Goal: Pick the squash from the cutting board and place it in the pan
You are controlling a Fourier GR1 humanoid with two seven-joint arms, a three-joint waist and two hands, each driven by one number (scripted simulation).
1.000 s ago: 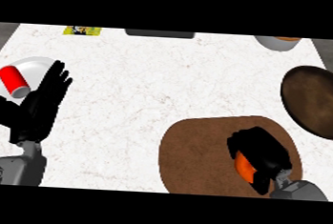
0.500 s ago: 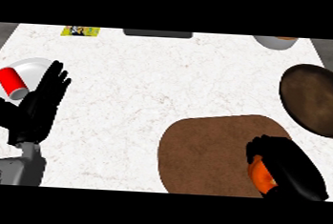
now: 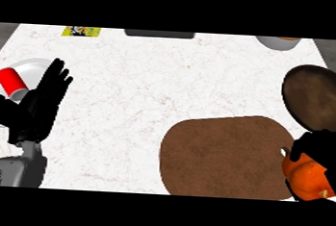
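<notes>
The right hand [image 3: 327,151] curls its fingers over only part of the squash [image 3: 309,181], so it may slip short of the pan [image 3: 318,96]; the left hand [image 3: 40,103] rests open-fingered.

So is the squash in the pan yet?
Not yet. The squash is at the board's right edge with the right hand curled round it; the pan beyond holds nothing.

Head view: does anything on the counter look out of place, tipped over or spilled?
Only the red can stands out: it seems to lie on its side on the white plate at the left edge of the counter, beside the open left robot hand. Nothing looks spilled or broken.
</notes>
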